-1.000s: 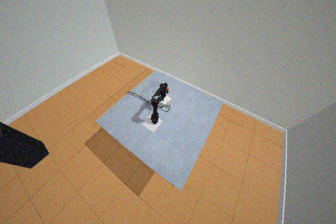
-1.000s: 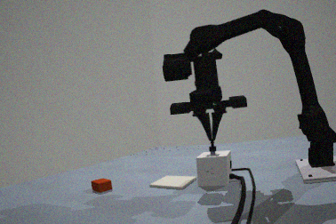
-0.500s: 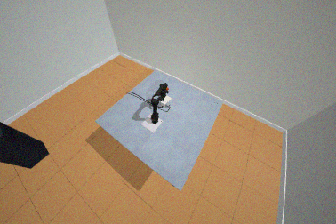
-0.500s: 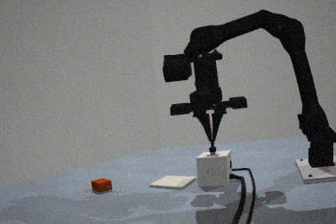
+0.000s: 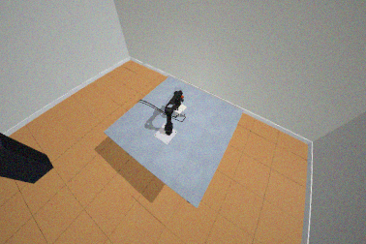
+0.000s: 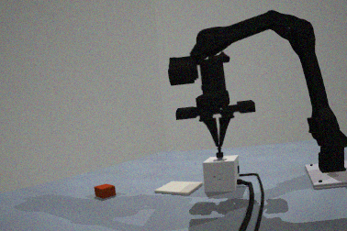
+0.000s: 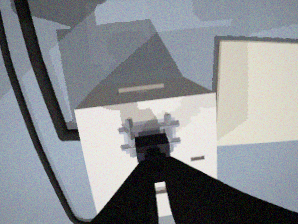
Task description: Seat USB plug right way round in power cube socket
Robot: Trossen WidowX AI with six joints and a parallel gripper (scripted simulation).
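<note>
Grey walls and an orange tiled floor surround a pale blue table (image 5: 203, 148), seen small from the top view with the black arm (image 5: 169, 114) near its middle. From the exterior view the arm (image 6: 294, 39) rises from a white base plate (image 6: 323, 177) at the right, arches over and points straight down above a white cube (image 6: 221, 174).

The gripper (image 6: 219, 147) has its two thin fingers drawn together to a narrow point just over the cube's top face. They are clamped on the plug (image 6: 219, 155), a small dark stub standing on top of the cube. In the wrist view the fingers converge on the plug (image 7: 152, 144), which sits in the socket (image 7: 150, 135), a grey notched recess in the cube (image 7: 107, 163) top. How deep the plug sits, and which way round it is, cannot be told.

Two black cables (image 6: 250, 200) leave the cube's right side and run forward across the table; in the wrist view they curve down the left edge (image 7: 29, 116). A flat white pad (image 6: 179, 187) lies just left of the cube, apart from it; in the wrist view it fills the right side (image 7: 256, 92). Farther left, well apart, a small red block (image 6: 105, 191) rests on the table.
</note>
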